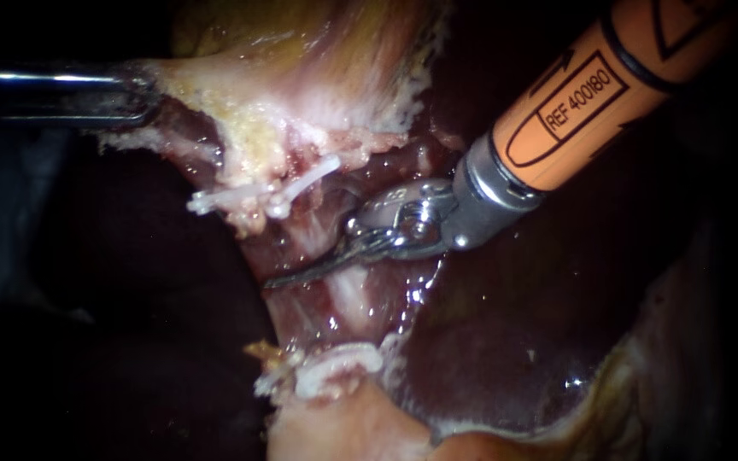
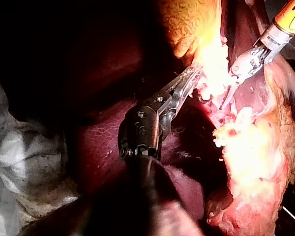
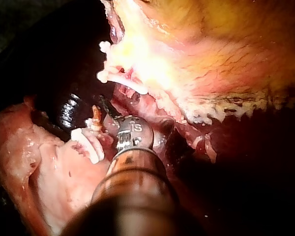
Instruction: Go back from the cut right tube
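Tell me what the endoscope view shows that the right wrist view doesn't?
Only the endoscope view shows the left instrument, its pincer shut on the edge of the gallbladder. Only the right wrist view shows the right instrument from behind, with its blades showing past the wrist. Both show the gallbladder, the dark liver and the white clips.

Right instrument (image 1: 313, 267): orange sleeve with black printed markings, grey metal collar, silver hinged wrist, dark curved blades.
Left instrument (image 2: 191, 76): dark shaft, screwed black wrist, slim steel jaws.
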Available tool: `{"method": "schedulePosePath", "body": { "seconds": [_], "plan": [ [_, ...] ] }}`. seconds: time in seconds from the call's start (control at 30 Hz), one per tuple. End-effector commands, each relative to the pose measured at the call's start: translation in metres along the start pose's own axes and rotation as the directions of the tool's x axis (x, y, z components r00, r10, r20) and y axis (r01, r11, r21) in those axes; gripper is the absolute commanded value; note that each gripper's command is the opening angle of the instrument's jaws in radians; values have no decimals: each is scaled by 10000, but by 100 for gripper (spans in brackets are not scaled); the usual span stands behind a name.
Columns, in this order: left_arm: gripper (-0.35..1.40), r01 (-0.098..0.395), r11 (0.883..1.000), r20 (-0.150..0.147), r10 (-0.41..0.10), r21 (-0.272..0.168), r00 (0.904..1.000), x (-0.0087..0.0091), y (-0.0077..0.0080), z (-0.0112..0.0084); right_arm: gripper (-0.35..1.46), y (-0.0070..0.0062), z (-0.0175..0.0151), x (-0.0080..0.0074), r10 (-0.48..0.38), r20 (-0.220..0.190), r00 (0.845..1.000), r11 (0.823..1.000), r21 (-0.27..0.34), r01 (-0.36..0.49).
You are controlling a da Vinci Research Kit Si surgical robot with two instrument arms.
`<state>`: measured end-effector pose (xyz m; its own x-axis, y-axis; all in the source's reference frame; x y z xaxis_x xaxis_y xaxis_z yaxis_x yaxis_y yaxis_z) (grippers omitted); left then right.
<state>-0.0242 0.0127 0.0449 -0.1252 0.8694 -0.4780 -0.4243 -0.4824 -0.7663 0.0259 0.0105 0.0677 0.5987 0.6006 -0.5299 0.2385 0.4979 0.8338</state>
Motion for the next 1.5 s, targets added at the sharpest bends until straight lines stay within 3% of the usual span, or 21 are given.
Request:
{"method": "schedulePosePath", "body": {
  "seconds": [0.03, 0.17, 0.2, 0.23, 0.3, 0.4, 0.7, 0.77, 0.83, 0.9, 0.97, 1.0, 1.1, 1.2, 1.3, 1.5],
  "plan": [
    [-35, -2, 10000, 1, 2, -9, 10000, 0, 0, 0, -35, 0, 0, 0, -10, 3, 10000, 10000, 2, 10],
    [-35, -3, 10000, 2, 3, -10, 10000, 0, 0, 0, -35, -2, 0, 0, -27, -222, 9997, 10000, -42, 26],
    [-35, -3, 10000, 2, 3, -11, 10000, 0, 0, 0, -15, -3, 0, 0, -39, -395, 9992, 10000, -53, 37],
    [-35, -3, 10000, 1, 3, -10, 10000, 0, 0, 0, 29, -4, 1, 1, -46, -597, 9982, 10000, -52, 43],
    [-35, -4, 10000, 2, 4, -11, 10000, 0, -1, 0, 76, -6, 2, 2, -53, -855, 9963, 9999, -90, 46],
    [-35, -6, 10000, 3, 6, -13, 10000, 0, -1, 0, 113, -9, 5, 3, -53, -1139, 9935, 9993, -371, 11],
    [-35, -13, 10000, 5, 13, -18, 10000, -1, -3, -1, 140, -15, 0, 1, -45, -1525, 9883, 9941, -1077, -121],
    [-35, -14, 10000, 6, 14, -21, 10000, -1, -3, -1, 143, -21, -8, -2, -182, -1886, 9819, 9834, -1809, -165],
    [-35, -15, 10000, -6, 15, 7, 10000, -1, -3, -1, 143, -30, -18, -6, -839, -1957, 9771, 9596, -2800, 263],
    [-35, -15, 10000, -5, 15, 7, 10000, -1, -3, -1, 143, -40, -30, -9, -1353, -1481, 9797, 9310, -3572, 745],
    [-35, -16, 10000, -5, 16, 7, 10000, -2, -3, -1, 143, -49, -41, -13, -1729, -698, 9825, 8985, -4198, 1283],
    [-35, -17, 10000, -6, 17, 7, 10000, -2, -3, -1, 143, -55, -48, -15, -1921, -81, 9813, 8748, -4545, 1675],
    [-35, -19, 10000, -7, 19, 8, 10000, -2, -4, -1, 145, -70, -67, -22, -2046, 874, 9749, 8313, -5103, 2202],
    [-35, -21, 10000, -7, 21, 8, 10000, -2, -5, -1, 145, -83, -87, -31, -2135, 1348, 9676, 8023, -5409, 2524],
    [-35, -22, 10000, -7, 22, 8, 10000, -2, -5, -1, 145, -95, -105, -37, -2226, 1573, 9621, 7808, -5622, 2726],
    [-35, -23, 10000, -7, 23, 7, 10000, -2, -5, -1, 145, -114, -131, -39, -2245, 1817, 9574, 7612, -5807, 2887]
  ]
}}
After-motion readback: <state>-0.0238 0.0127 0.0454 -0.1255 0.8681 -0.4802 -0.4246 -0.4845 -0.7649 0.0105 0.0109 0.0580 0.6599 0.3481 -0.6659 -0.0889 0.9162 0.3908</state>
